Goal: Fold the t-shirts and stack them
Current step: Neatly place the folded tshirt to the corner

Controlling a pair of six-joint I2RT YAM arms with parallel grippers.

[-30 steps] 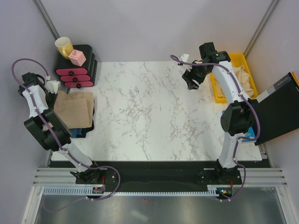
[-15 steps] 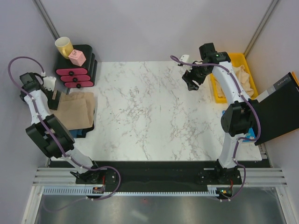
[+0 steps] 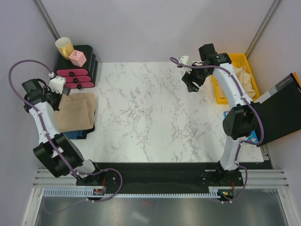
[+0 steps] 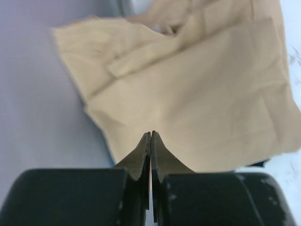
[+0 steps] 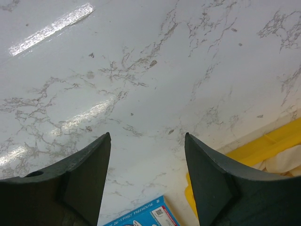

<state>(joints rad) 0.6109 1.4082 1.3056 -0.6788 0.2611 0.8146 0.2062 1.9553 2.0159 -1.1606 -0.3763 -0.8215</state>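
**Left fingers shut above the tan stack, right fingers spread over bare marble**

The left fingers point(image 4: 146, 147) are pressed flat together, and no cloth is seen pinched between them. They are held over the near edge of a folded tan t-shirt point(image 4: 202, 94); whether the tips touch the fabric cannot be told. That shirt is laid at the left edge of the worktop point(image 3: 141, 108), on top of a teal-blue t-shirt point(image 3: 75, 134), of which only a strip is seen. The right fingers point(image 5: 99, 153) are spread wide and nothing is held. They are poised over bare marble just beside a yellow bin point(image 3: 235, 58) at the far right. More beige t-shirts point(image 3: 248, 77) are heaped loosely in that bin.
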